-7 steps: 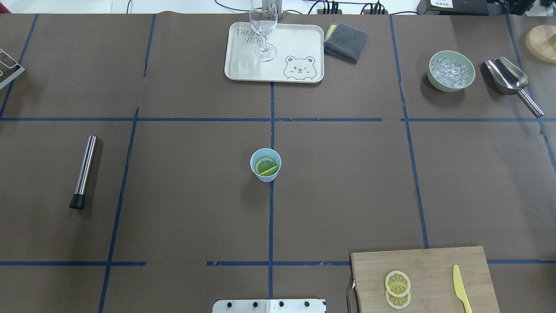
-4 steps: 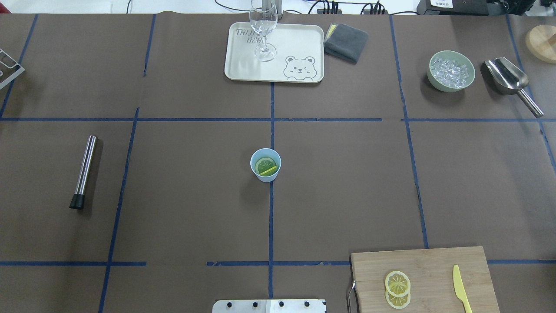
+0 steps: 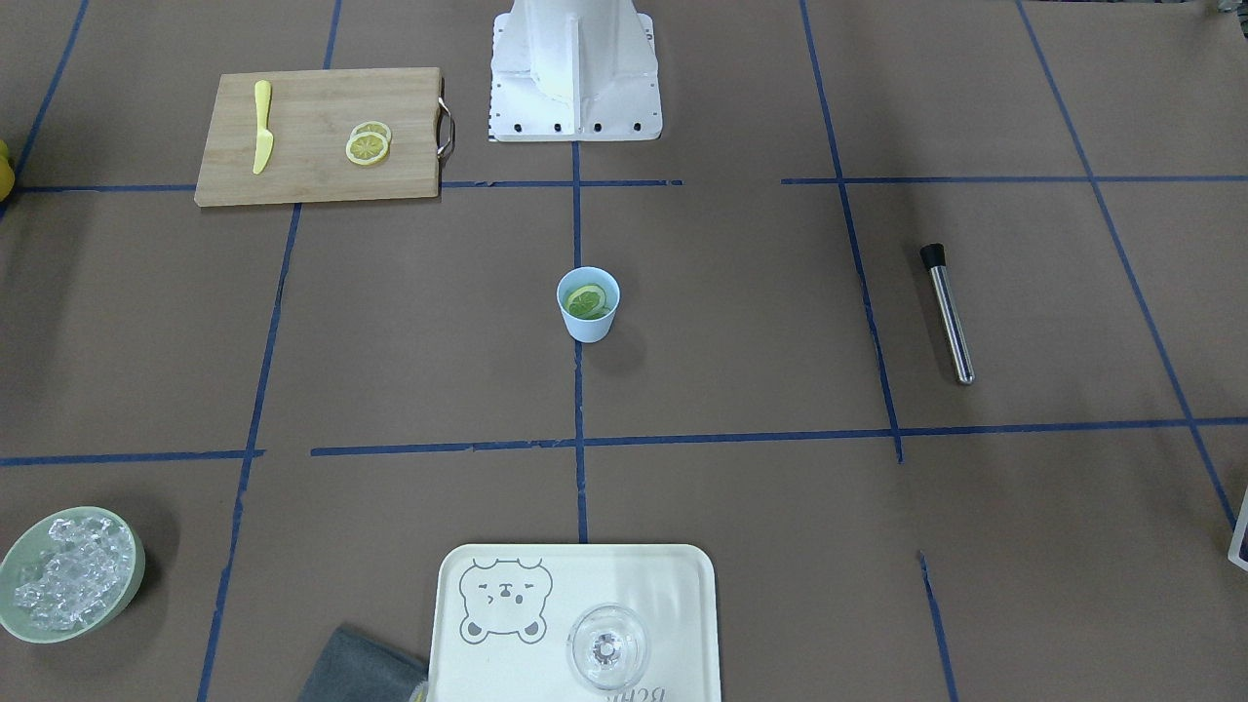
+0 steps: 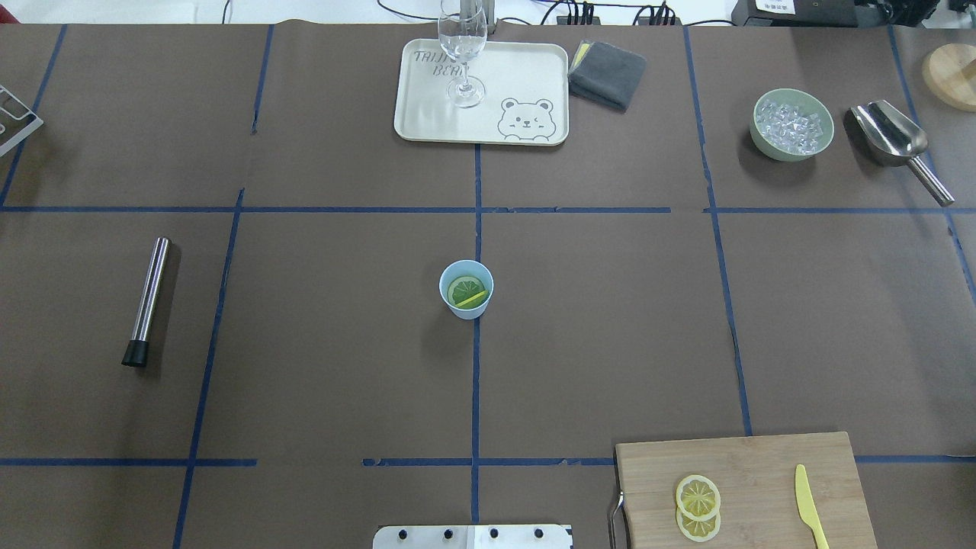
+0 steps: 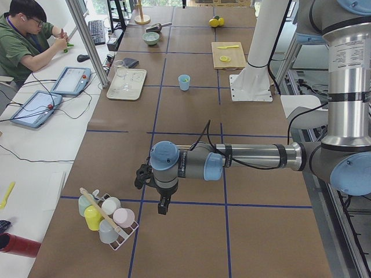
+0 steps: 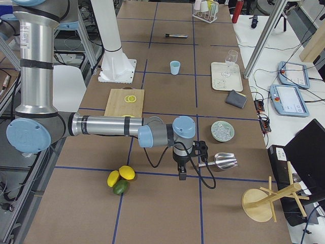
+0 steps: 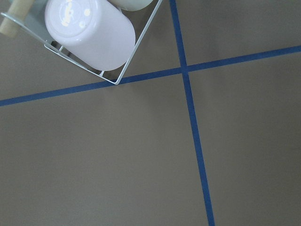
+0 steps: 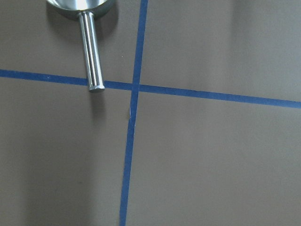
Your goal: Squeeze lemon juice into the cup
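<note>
Two lemon slices (image 4: 698,497) wait well off the cup (image 4: 466,289), left gripper (image 5: 163,207) and right gripper (image 6: 182,175) farther out, opening unreadable: pinch one across its rind, squeeze above the cup's centre.

Lemon (image 3: 587,301) in the cup (image 3: 589,328)

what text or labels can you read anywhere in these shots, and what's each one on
"TRIJ" over "BEA", on the cream tray; the stemmed glass hides the end of both lines, and the stylised letters leave the reading unsure.
Sticker on the left arm: print too small to read.
White label on a black box past the table's far edge: too small to read.
The cup: no text.
</note>
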